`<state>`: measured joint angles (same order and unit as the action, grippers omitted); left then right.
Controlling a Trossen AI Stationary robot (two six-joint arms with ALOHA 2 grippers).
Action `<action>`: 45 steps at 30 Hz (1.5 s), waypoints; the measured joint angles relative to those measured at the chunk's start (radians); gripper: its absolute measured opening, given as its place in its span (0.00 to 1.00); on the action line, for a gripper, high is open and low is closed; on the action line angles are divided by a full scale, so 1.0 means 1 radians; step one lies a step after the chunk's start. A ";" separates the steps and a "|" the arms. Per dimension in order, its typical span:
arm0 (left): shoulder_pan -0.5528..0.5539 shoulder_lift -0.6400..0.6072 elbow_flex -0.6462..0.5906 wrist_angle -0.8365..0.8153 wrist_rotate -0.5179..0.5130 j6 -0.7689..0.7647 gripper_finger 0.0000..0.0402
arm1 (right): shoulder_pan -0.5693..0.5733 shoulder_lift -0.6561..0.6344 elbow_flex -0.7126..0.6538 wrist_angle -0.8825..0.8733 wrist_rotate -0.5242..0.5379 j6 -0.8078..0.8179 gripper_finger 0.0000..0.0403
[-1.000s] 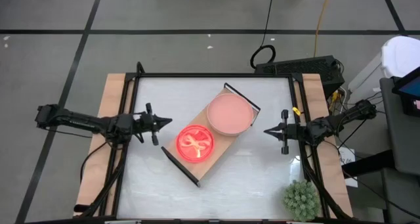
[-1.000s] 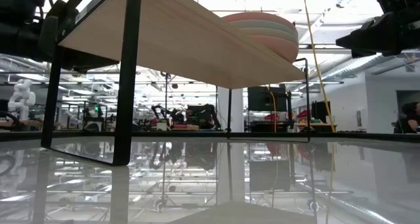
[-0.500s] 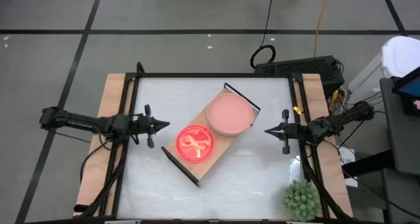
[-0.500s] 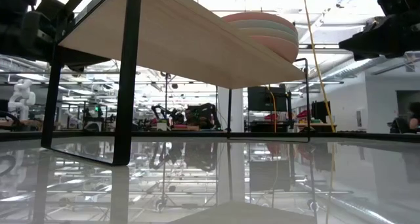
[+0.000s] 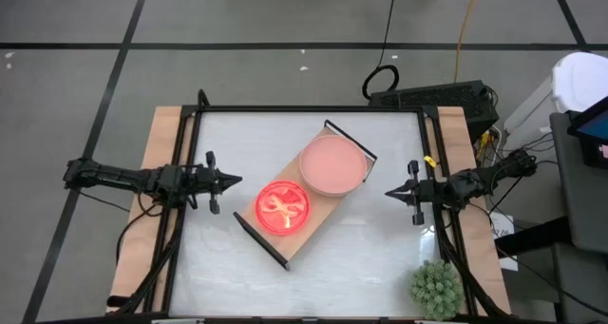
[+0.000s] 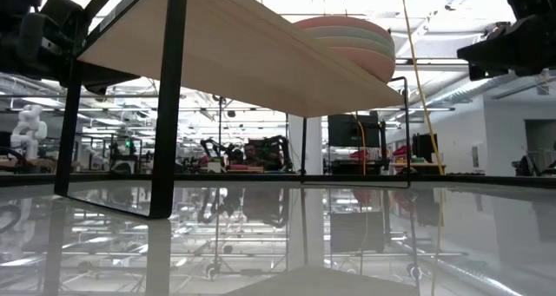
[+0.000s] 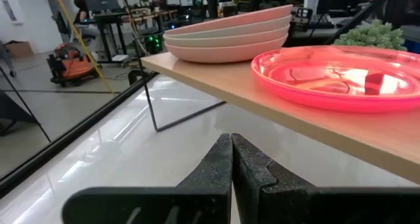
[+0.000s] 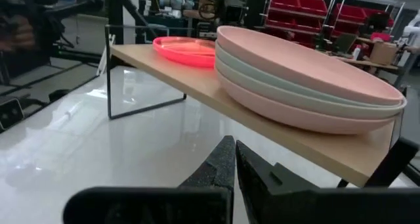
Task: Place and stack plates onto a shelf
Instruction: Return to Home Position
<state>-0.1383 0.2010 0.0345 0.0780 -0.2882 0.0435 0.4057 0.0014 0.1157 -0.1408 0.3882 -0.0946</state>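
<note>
The shelf point(image 5: 315, 217), carrying the plates point(image 5: 332, 164), is lying between the left gripper point(image 5: 232, 181) and the right gripper point(image 5: 389, 192). Both are pointing at it, closed and empty.

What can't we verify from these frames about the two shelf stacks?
High view: plates under the top pink plate are hidden by it.
Low view: the shelf board hides the neon plate.
Left wrist view: whether the neon plate is one or several stacked cannot be told; the rims merge in the glow.
</note>
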 joint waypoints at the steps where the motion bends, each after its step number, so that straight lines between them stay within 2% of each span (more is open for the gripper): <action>1: 0.000 -0.002 0.000 -0.002 0.000 0.000 0.00 | 0.000 0.001 -0.001 0.003 0.000 -0.005 0.00; 4: 0.000 -0.015 0.000 -0.025 0.000 -0.001 0.00 | 0.000 0.000 -0.005 0.021 -0.021 -0.020 0.00; 10: 0.000 -0.041 0.000 -0.044 -0.001 -0.001 0.00 | 0.000 0.001 -0.098 0.217 -0.027 -0.080 0.00; 18: -0.001 -0.074 0.001 -0.093 0.004 0.004 0.00 | -0.001 0.009 -0.098 0.213 -0.027 -0.051 0.00; 25: -0.001 -0.113 0.001 -0.095 0.007 0.007 0.00 | -0.004 0.009 -0.099 0.213 -0.019 -0.105 0.00; 31: -0.001 -0.144 0.001 -0.095 0.007 0.026 0.00 | -0.069 0.010 -0.100 0.217 0.000 -0.123 0.00; 41: 0.006 -0.177 0.001 -0.099 0.026 0.111 0.00 | -0.193 0.010 -0.100 0.210 -0.132 -0.127 0.00; 45: 0.018 -0.177 0.001 -0.100 0.040 0.090 0.00 | -0.245 0.010 -0.101 0.207 -0.177 -0.124 0.00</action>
<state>-0.1199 0.0238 0.0357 -0.0222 -0.2481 0.1333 0.1612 0.0113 0.0151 0.0661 0.2113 -0.2184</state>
